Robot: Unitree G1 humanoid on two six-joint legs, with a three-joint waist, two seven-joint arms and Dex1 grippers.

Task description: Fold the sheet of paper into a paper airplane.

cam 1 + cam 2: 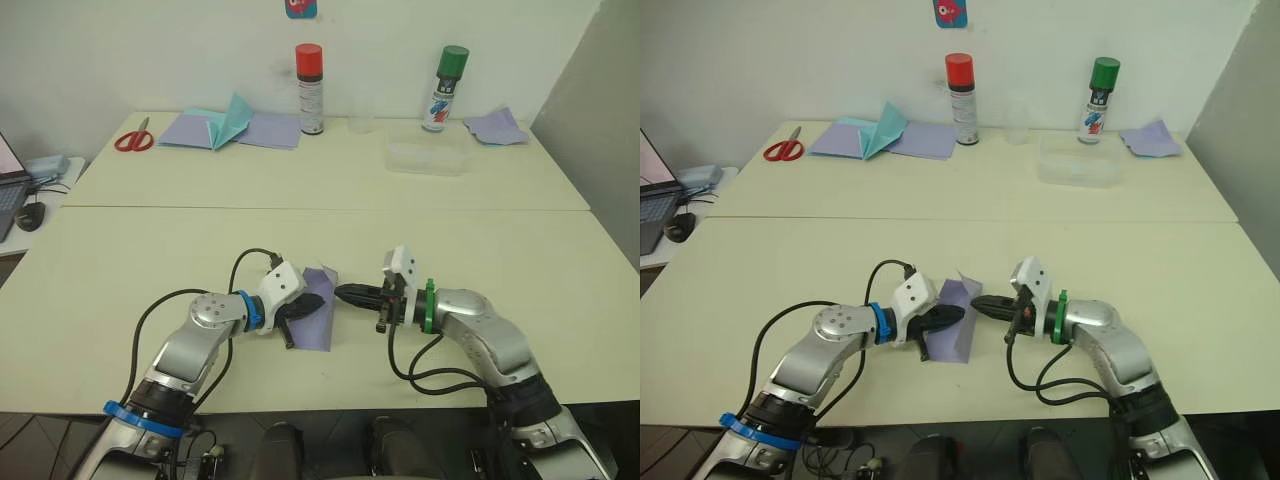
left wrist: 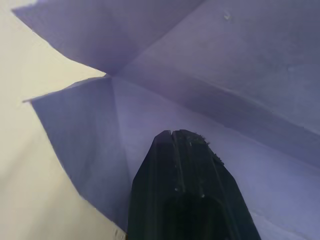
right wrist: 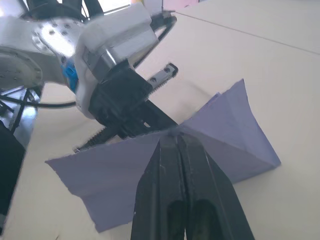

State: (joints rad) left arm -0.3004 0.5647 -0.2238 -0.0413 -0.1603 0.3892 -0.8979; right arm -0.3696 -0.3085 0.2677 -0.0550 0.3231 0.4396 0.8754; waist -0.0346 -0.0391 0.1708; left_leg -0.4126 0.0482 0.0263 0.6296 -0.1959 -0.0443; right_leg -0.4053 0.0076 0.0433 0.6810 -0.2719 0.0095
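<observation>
The sheet of paper (image 1: 319, 331) is lavender and creased, and lies near the table's front edge between my two grippers, with one flap (image 3: 231, 129) raised. My left gripper (image 1: 316, 303) lies across the paper from the left, its fingers (image 2: 175, 170) shut together and resting on the sheet (image 2: 225, 75) beside a crease. From the right, my right gripper (image 1: 340, 293) points at the paper, fingers (image 3: 170, 190) shut, with the tips touching the fold at its right edge. The paper airplane shape is not formed; I see a loosely folded sheet.
At the back stand a red-capped spray can (image 1: 310, 88) and a green-capped one (image 1: 446, 88). Red scissors (image 1: 133, 138), teal pointed paper (image 1: 233, 121) on flat lavender sheets (image 1: 272, 130), a clear box (image 1: 428, 157) and crumpled lavender paper (image 1: 497, 127) lie there too. A laptop (image 1: 8, 190) sits far left.
</observation>
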